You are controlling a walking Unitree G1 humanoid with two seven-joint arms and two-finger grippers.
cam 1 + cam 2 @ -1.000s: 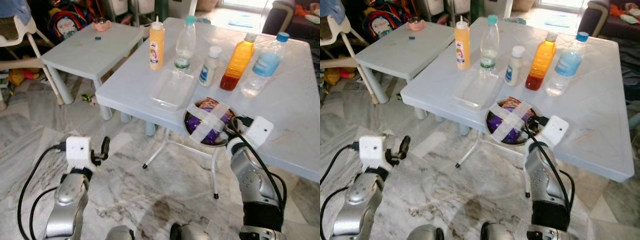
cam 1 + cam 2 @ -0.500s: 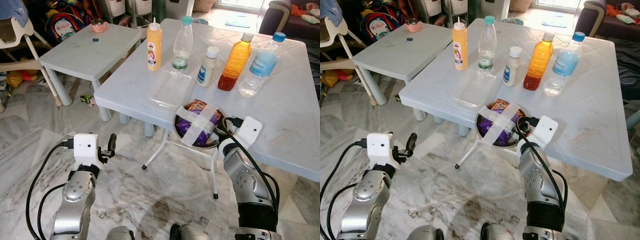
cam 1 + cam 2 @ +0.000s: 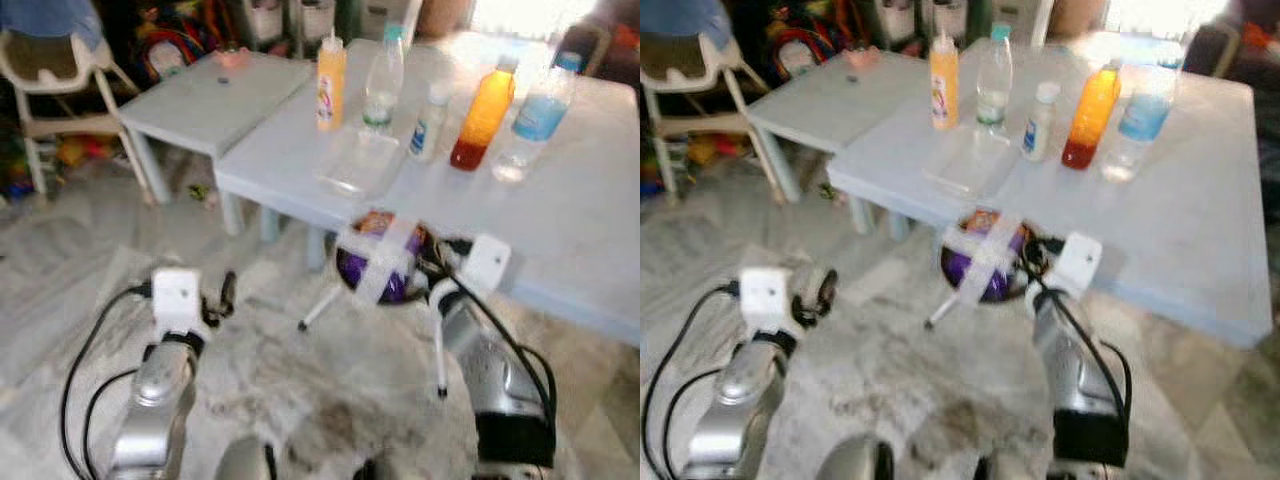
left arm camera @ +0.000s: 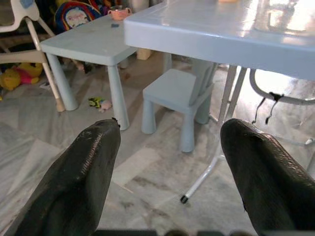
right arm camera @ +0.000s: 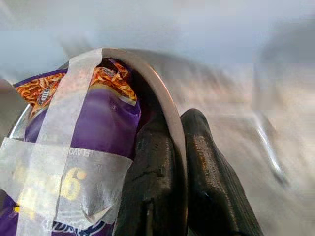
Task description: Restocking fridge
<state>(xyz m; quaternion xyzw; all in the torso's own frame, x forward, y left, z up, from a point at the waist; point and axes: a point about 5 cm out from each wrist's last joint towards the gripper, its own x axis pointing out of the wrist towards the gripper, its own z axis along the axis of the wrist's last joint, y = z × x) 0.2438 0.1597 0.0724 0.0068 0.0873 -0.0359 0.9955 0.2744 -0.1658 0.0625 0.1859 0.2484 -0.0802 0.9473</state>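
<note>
**Steel bowl pinched by its rim, off the table edge**

At 9 o'clock of the head view, the left gripper (image 3: 228,292) hangs at about table-top height over the veined marble floor (image 3: 90,260), its two matte, rubbery black fingers (image 4: 88,167) spread wide apart and holding nothing. Beyond them the left wrist view shows a small pale-blue plastic stool (image 4: 179,96) under the big table.

At 11 o'clock stands a low, square, pale-blue side table (image 3: 215,95) with a small pink cup (image 3: 232,58) on it, and a white high chair (image 3: 55,80) at 10 o'clock.

Near the centre, the round, shiny steel bowl (image 3: 385,265) sits just off the near edge of the large white plastic table (image 3: 580,200). A glossy purple snack packet (image 5: 98,118) with orange noodle print fills it, strapped in by two crossed strips of translucent tape (image 5: 59,128). The right gripper (image 5: 172,167) is clamped on the bowl's thin rim, one finger inside and one outside.

On the table at 12 o'clock lies a flat, clear rectangular tray (image 3: 355,165). Behind it, left to right: an opaque orange squeeze bottle (image 3: 329,85) with a nozzle, a clear bottle (image 3: 383,80) with a teal cap, a small white bottle (image 3: 428,108), a tall bottle of amber liquid (image 3: 482,115), and a clear blue-labelled water bottle (image 3: 528,115) toward 1 o'clock.
</note>
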